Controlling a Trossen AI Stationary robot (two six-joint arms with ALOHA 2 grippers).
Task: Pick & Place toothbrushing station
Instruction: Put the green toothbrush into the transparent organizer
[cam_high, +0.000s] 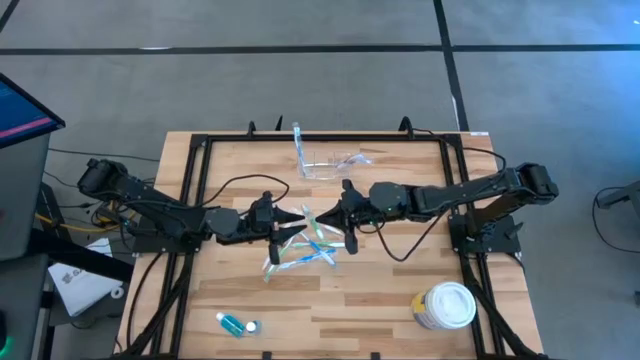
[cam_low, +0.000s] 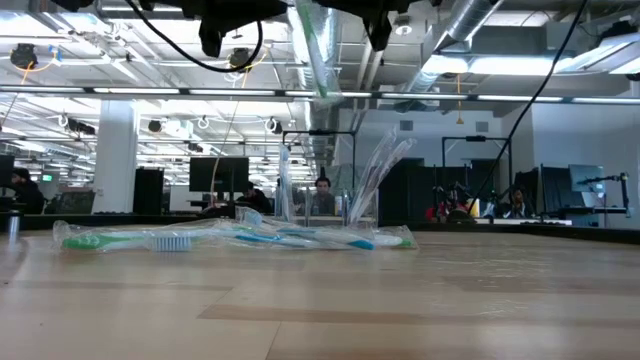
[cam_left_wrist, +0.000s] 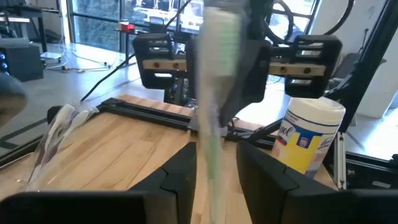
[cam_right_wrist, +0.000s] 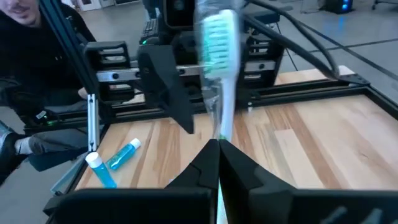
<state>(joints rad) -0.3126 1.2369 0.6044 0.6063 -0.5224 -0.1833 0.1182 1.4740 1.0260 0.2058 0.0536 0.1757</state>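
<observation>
A wrapped green-and-white toothbrush (cam_high: 314, 226) is in the air over the table's middle, between my two grippers. My right gripper (cam_right_wrist: 217, 148) is shut on it. My left gripper (cam_left_wrist: 214, 158) is open, with a finger on each side of the wrapped brush; I cannot tell whether they touch it. Several other wrapped toothbrushes (cam_high: 298, 252) lie flat on the table below. The clear toothbrushing station (cam_high: 335, 162) stands near the far edge, with a wrapped toothbrush (cam_high: 298, 138) standing in it. My right gripper pinches the toothbrush's handle (cam_right_wrist: 222, 127) through its clear wrapper between its two fingers. The brush runs on past the fingertips, its bristled head (cam_right_wrist: 217, 37) at the far end. It is lifted clear of the table, as the low view (cam_low: 316, 55) shows.
A white-lidded tub (cam_high: 446, 305) stands at the near right. A small blue tube (cam_high: 237, 323) lies at the near left. A black frame (cam_high: 200, 150) runs round the table. A person (cam_right_wrist: 25, 74) is beyond the table's left side.
</observation>
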